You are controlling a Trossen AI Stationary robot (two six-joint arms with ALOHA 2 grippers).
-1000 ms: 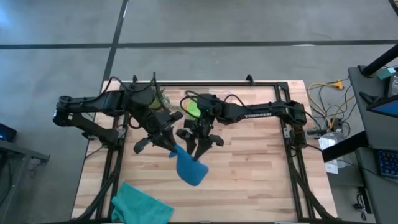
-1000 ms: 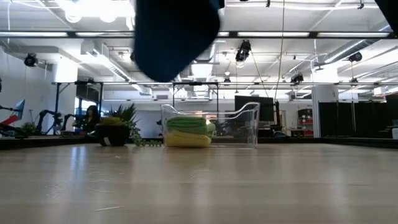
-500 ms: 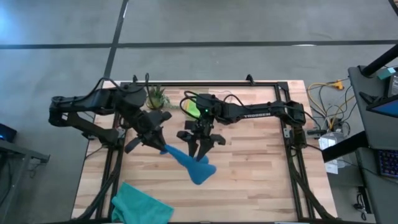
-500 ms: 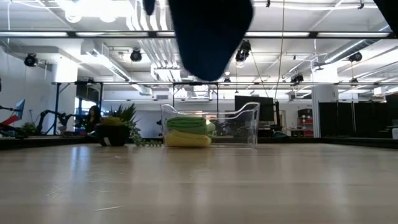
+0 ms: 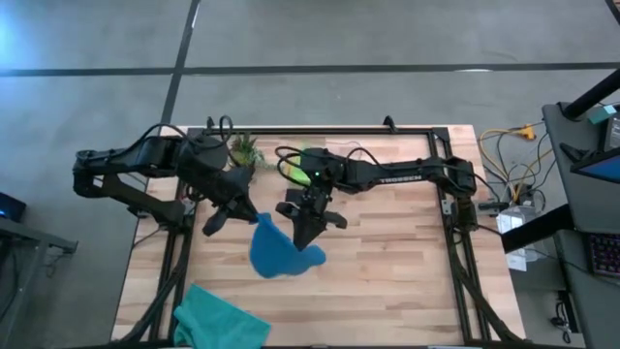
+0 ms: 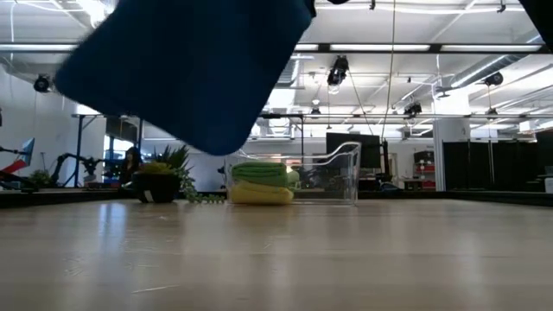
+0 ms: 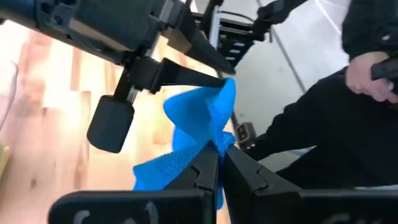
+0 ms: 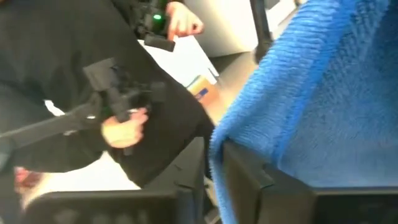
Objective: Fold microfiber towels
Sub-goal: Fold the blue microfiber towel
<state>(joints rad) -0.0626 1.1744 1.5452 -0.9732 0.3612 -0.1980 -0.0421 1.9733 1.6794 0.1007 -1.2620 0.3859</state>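
Observation:
The blue towel [image 5: 276, 250] hangs in the air over the table's middle, between my two grippers. In the low view the blue towel [image 6: 190, 69] fills the upper left, well clear of the tabletop. My left gripper [image 5: 254, 221] is shut on its left upper part and my right gripper [image 5: 308, 236] is shut on its right upper part. A teal towel [image 5: 218, 325] lies crumpled at the near left edge. A lime green towel [image 6: 263, 171] lies on a yellow towel [image 6: 259, 193] inside the clear bin [image 6: 341, 173]. My left gripper pinches a bunched bit of the blue towel's upper edge [image 7: 221, 138] between its two fingers. The cloth spreads away beyond the fingers and hangs clear of the table. My right gripper pinches the towel's edge [image 8: 217, 144] between its two fingers, coming from the table's far side. The cloth hangs below, clear of the table.
A small potted plant [image 5: 244, 150] stands at the far edge beside the bin [image 5: 300, 167]. Bare wood [image 5: 387, 281] stretches to the right and near side. A person in dark clothing [image 8: 118, 124] shows beyond the table in the wrist views.
My right gripper has shut on the blue towel's edge. My left gripper has drawn a little toward the table's left and far side and tipped. The towel, which hung from my left gripper as a narrow strip, is now spread wide between both grippers.

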